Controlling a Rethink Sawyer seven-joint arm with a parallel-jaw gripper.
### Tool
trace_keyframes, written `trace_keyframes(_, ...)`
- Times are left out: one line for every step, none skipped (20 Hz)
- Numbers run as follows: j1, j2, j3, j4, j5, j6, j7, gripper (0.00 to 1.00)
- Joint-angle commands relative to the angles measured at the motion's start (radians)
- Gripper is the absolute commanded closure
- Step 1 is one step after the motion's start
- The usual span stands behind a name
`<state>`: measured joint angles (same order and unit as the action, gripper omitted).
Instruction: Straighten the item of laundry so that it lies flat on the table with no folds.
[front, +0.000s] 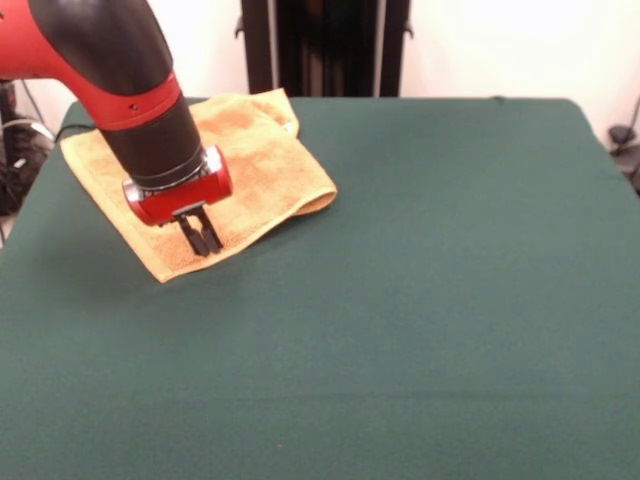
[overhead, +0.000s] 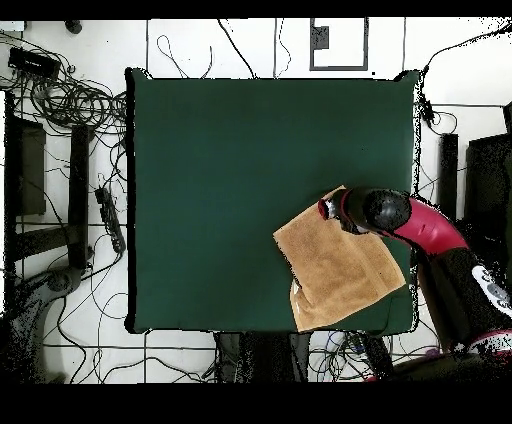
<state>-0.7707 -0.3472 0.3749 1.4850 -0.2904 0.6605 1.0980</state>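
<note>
The orange-tan towel (front: 255, 160) lies at the far left corner of the green table (front: 420, 300). It is not quite flat: its right-hand edge is doubled over, with a second layer showing underneath. My gripper (front: 200, 236) points down over the towel's near left part, close to its front corner. Its jaws stand close together, with the tips at the cloth surface. I cannot tell whether cloth is pinched between them. In the overhead view the towel (overhead: 340, 265) sits at the table's (overhead: 220, 180) lower right, and the gripper (overhead: 326, 210) is over the towel's upper corner.
The towel's far edge lies close to the table's edge by the robot's pedestal (front: 320, 45). Cables and stands (overhead: 70, 100) lie on the floor around the table. The arm (overhead: 430, 225) reaches in from the overhead view's right side.
</note>
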Motion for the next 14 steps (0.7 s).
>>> trace_keyframes(0.089, 0.187, 0.173, -0.133, -0.076, -0.110, -0.123, 1.00)
trace_keyframes(0.090, 0.193, 0.179, -0.146, -0.078, -0.100, -0.136, 1.00)
trace_keyframes(0.092, 0.198, 0.184, -0.159, -0.082, -0.090, -0.147, 1.00)
trace_keyframes(0.094, 0.203, 0.189, -0.172, -0.085, -0.081, -0.157, 1.00)
trace_keyframes(0.096, 0.208, 0.194, -0.185, -0.089, -0.071, -0.168, 1.00)
trace_keyframes(0.100, 0.210, 0.194, -0.197, -0.093, -0.059, -0.171, 1.00)
trace_keyframes(0.107, 0.212, 0.191, -0.212, -0.093, -0.037, -0.170, 1.00)
trace_keyframes(0.115, 0.214, 0.187, -0.227, -0.094, -0.014, -0.168, 1.00)
trace_keyframes(0.122, 0.213, 0.183, -0.237, -0.094, 0.008, -0.163, 1.00)
trace_keyframes(0.123, 0.213, 0.185, -0.241, -0.095, 0.016, -0.164, 1.00)
trace_keyframes(0.122, 0.214, 0.186, -0.244, -0.098, 0.021, -0.165, 1.00)
trace_keyframes(0.122, 0.214, 0.188, -0.246, -0.100, 0.027, -0.167, 1.00)
trace_keyframes(0.123, 0.217, 0.190, -0.255, -0.101, 0.039, -0.173, 1.00)
trace_keyframes(0.125, 0.219, 0.193, -0.262, -0.103, 0.048, -0.176, 1.00)
